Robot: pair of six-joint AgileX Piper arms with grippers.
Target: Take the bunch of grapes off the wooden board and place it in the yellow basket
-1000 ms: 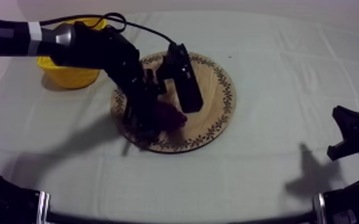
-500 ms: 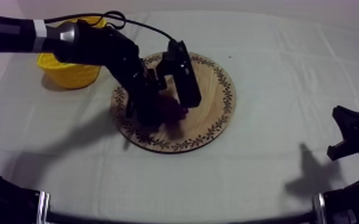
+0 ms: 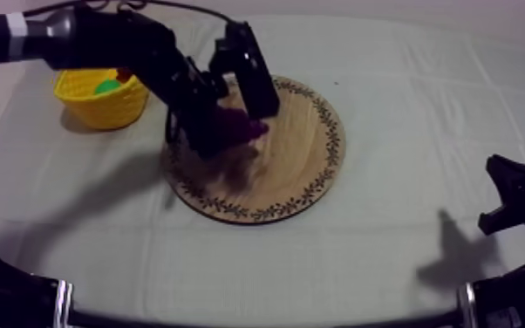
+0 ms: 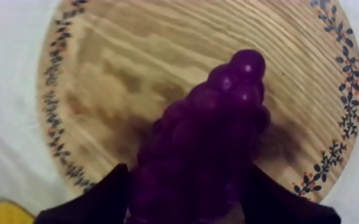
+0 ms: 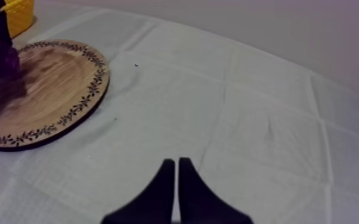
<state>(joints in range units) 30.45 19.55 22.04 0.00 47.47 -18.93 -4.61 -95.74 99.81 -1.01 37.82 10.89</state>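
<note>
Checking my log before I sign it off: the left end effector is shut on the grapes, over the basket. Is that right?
Not quite. The left end effector is shut on the grapes, but over the board, not the basket. The left wrist view shows the board right beneath the grapes.

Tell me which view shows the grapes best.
Left wrist view: the bunch of grapes close up, in the left tool over the wooden board. Top view: the left arm half hides it. Right wrist view: small, dark, far off.
</note>
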